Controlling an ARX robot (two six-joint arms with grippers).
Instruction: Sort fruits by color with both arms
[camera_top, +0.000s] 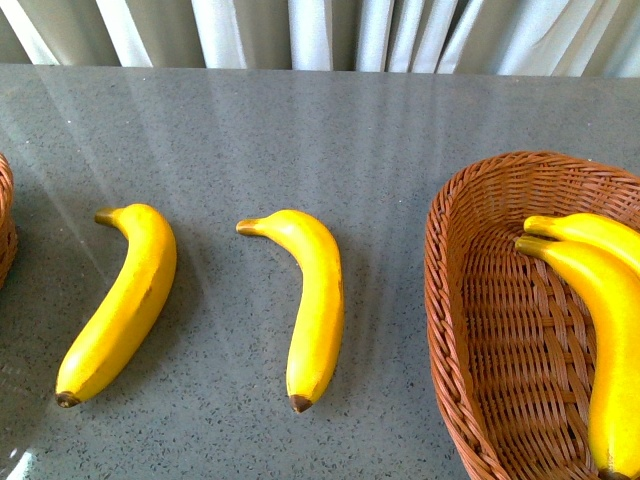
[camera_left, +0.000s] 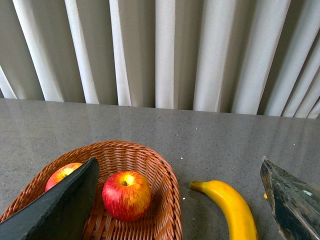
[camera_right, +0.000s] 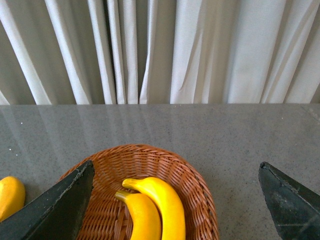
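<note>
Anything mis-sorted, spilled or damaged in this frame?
Nothing stands out. Two round red apples sit in the left brown wicker basket, two curved yellow bananas in the right wicker basket. Two more yellow bananas lie intact on the grey table, simply not sorted yet.

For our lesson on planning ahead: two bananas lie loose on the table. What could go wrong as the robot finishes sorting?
1. The left banana lies near the apple basket, so the open left gripper might drop it there by mistake.
2. The banana basket already holds two bananas; more could pile up and slide over its rim.
</note>
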